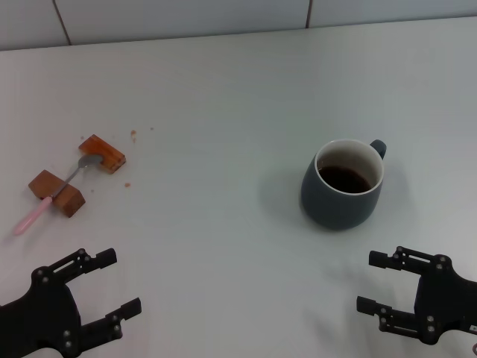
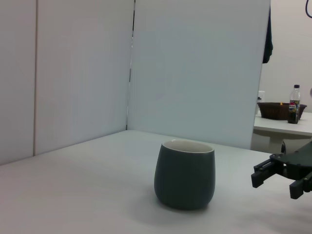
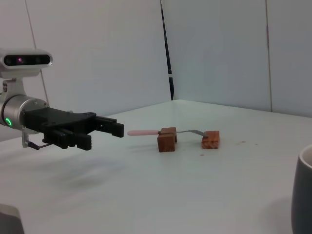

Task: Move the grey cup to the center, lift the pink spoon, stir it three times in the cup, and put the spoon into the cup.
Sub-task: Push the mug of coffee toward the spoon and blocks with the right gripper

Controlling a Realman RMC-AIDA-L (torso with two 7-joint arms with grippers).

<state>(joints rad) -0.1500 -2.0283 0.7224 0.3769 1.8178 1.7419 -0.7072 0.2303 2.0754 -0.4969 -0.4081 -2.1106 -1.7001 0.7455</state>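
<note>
A white table (image 1: 223, 97) fills the head view, backed by pale panelled walls (image 2: 83, 68). At its near edge two black grippers hover low above the surface: the left gripper (image 1: 119, 283) at the robot's left, its fingers spread wide and holding nothing, and the right gripper (image 1: 376, 282) at the robot's right, likewise spread apart and empty. The grey cup (image 1: 343, 184) stands upright on the robot's right half of the table, just beyond the right gripper and clear of it, its small handle turned away from the robot and to the right, dark brown liquid visible inside its white interior. Well apart from it, on the robot's left, the pink spoon (image 1: 52, 195) lies bridged across two brown wooden blocks (image 1: 57, 192): its silver bowl rests on the farther block (image 1: 103, 152), its neck runs over the nearer one, and its pale pink handle slopes down toward the table's near-left side. A few brown crumbs (image 1: 133, 135) dot the surface beside the blocks. Through a gap past the panels, the left wrist view catches a bottle (image 2: 294, 104) on a distant table.
</note>
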